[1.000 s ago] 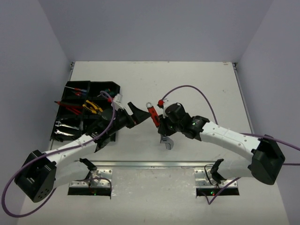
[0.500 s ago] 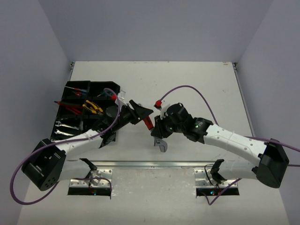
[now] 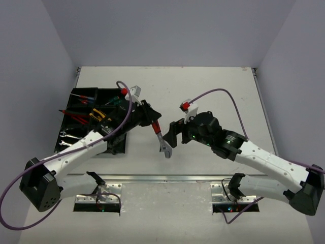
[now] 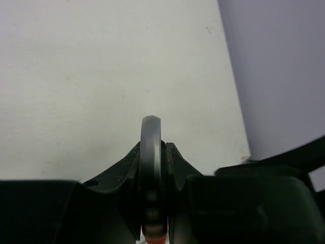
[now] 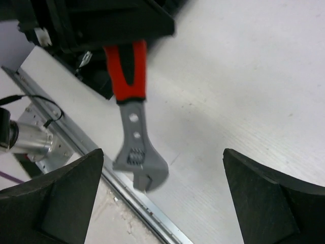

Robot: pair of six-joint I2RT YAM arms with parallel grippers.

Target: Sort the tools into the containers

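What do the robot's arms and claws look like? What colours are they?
The left arm and right arm are white tubes with chunky black joints. A thin purple cable loops along each one. The left claw and right claw are black, with a little red and white tag just behind each.

A white surface [image 3: 213, 91] lies in the middle, and a metal rail [image 3: 172, 178] runs along its near edge. Plain pale lilac walls [image 3: 167, 30] stand on three sides. The light is even.
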